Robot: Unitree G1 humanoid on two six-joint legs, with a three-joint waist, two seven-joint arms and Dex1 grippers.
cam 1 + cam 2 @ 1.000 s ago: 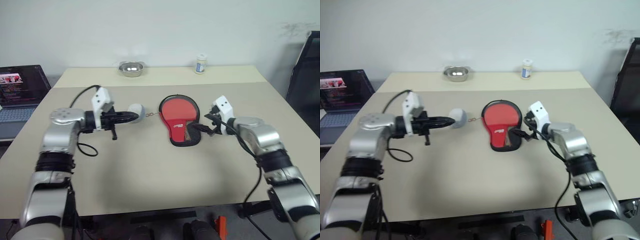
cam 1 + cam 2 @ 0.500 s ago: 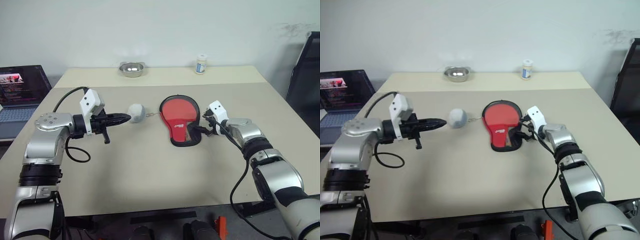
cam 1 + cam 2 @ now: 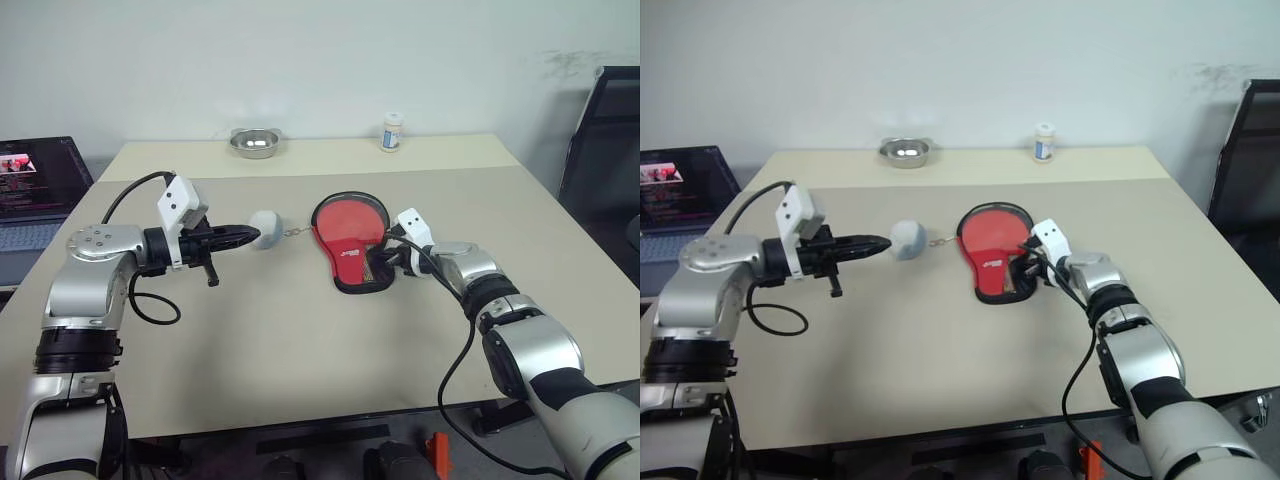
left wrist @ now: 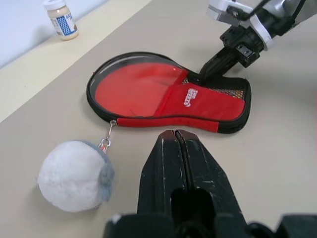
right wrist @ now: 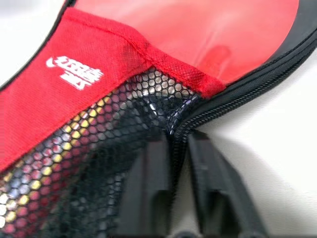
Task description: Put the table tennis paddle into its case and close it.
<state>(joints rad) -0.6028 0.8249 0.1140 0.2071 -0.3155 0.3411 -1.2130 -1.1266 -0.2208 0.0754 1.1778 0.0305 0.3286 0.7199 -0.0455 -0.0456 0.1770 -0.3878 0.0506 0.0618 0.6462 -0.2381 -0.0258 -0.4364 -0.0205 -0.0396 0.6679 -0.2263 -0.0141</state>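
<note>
my right gripper point(image 5: 171, 163) is pinching the case point(image 3: 348, 236) at its zip edge beside the mesh pocket. the case lies flat mid-table point(image 3: 300, 340), red side up. my left gripper point(image 3: 248, 235) hovers pressed together just beside the pompom point(image 3: 266, 226) chained to the zip.

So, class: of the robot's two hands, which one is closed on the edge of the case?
The right hand: it pinches the zip edge of the case, whereas the left hand, also shut, points at the white pompom.
</note>
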